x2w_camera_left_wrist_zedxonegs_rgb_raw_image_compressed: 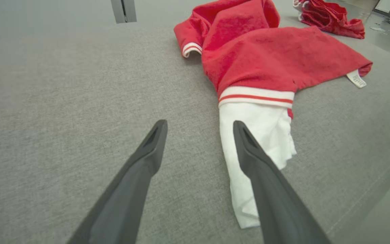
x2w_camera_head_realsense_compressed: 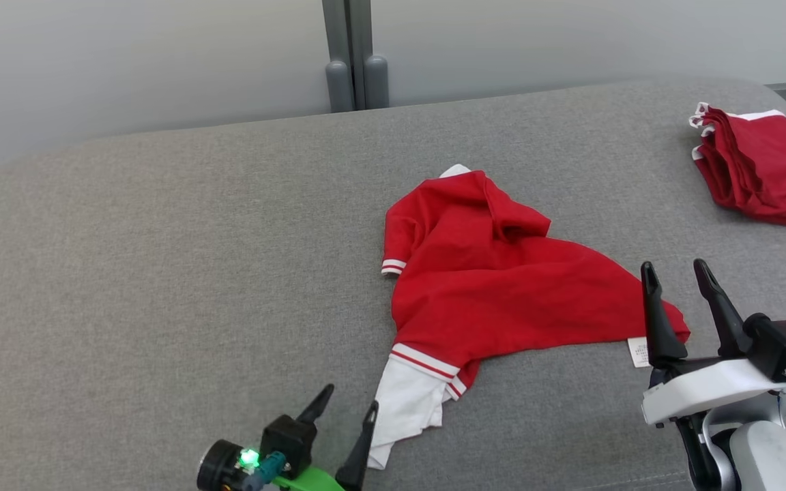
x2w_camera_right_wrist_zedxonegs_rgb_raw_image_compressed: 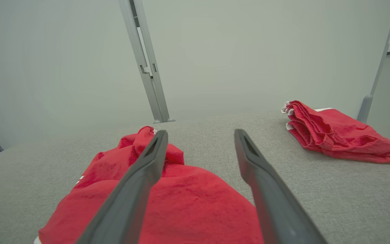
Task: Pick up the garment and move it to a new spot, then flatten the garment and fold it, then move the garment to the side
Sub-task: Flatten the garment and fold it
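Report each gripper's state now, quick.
Left gripper: open, holding nothing, beside the white end of the garment.
Right gripper: open, holding nothing, over the garment's red corner.

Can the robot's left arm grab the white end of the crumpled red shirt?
Probably yes. Its open jaws sit right beside the white end of the crumpled red shirt, with only bare grey fabric surface around.

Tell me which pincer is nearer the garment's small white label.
Right. The right pincer, open, stands just beside the label; the left pincer sits well away, by the garment's white panel.
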Available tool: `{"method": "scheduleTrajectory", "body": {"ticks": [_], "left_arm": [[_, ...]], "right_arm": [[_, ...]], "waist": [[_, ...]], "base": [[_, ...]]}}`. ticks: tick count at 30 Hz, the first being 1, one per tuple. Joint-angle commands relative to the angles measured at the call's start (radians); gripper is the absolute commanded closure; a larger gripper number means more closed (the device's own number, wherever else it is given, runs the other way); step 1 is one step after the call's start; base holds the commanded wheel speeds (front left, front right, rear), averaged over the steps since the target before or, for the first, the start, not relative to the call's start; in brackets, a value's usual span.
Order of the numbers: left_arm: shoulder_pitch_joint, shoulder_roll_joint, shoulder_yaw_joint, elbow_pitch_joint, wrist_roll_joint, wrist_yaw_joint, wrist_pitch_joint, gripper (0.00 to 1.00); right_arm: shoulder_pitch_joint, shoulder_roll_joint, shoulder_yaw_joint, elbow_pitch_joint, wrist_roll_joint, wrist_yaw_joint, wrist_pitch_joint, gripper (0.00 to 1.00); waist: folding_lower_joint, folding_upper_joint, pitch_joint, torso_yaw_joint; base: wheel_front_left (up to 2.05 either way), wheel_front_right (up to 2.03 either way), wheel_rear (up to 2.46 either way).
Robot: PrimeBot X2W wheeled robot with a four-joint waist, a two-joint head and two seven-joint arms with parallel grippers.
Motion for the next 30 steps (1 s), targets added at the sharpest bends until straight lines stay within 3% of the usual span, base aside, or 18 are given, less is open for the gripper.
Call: {"method": "scheduleTrajectory", "body": {"ticks": [1, 6, 12, 13, 14, 15, 16, 21, 30], "left_arm": [[-0.021, 0.003, -0.03, 0.02, -0.015, -0.002, -0.003, 0.0], [-0.037, 0.004, -0.123, 0.095, -0.054, -0.003, -0.003, 0.0], [-0.066, 0.003, -0.147, 0.194, -0.104, -0.003, -0.001, 0.0], [-0.072, 0.004, -0.155, 0.212, -0.116, -0.003, -0.001, 0.29], [-0.076, 0.004, -0.159, 0.219, -0.126, -0.003, -0.001, 0.71], [-0.083, 0.004, -0.158, 0.223, -0.136, -0.003, 0.0, 0.96], [-0.088, 0.004, -0.155, 0.225, -0.145, -0.003, -0.001, 1.0], [-0.116, 0.011, -0.081, 0.177, -0.149, 0.024, -0.002, 1.0], [-0.105, 0.116, 0.105, -0.059, -0.092, 0.089, -0.002, 1.0]], "right_arm": [[-0.016, 0.001, 0.004, 0.006, -0.003, 0.0, -0.008, 0.0], [-0.023, 0.002, 0.007, 0.017, -0.003, 0.0, -0.013, 0.0], [-0.032, 0.002, 0.008, 0.025, -0.009, 0.0, -0.018, 0.0], [-0.033, 0.003, 0.007, 0.026, -0.011, 0.0, -0.019, 0.0], [-0.033, 0.004, 0.007, 0.027, -0.012, 0.0, -0.019, 0.0], [-0.035, 0.004, 0.006, 0.029, -0.013, 0.0, -0.021, 0.0], [-0.035, 0.004, 0.005, 0.03, -0.013, 0.0, -0.021, 0.0], [-0.026, 0.007, -0.007, 0.038, -0.015, 0.0, -0.025, 0.0], [0.004, 0.016, -0.04, 0.06, -0.018, 0.0, -0.034, 0.0]], "waist": [[0.0, -0.0001, 0.012, -0.019], [0.0, -0.0001, 0.027, -0.04], [0.0, -0.0001, 0.037, -0.053], [0.0, -0.0001, 0.037, -0.054], [0.0, -0.0001, 0.037, -0.054], [0.0, -0.0001, 0.036, -0.053], [0.0, -0.0001, 0.035, -0.052], [0.0, -0.0001, 0.022, -0.035], [0.0, -0.0001, -0.004, 0.023]], "base": [[0.0, 0.0, 0.0], [0.0, 0.0, 0.0], [0.0, 0.0, 0.0], [0.0, 0.0, 0.0], [0.0, 0.0, 0.0], [0.0, 0.0, 0.0], [0.0, 0.0, 0.0], [0.0, 0.0, 0.0], [0.0, 0.0, 0.0]]}}
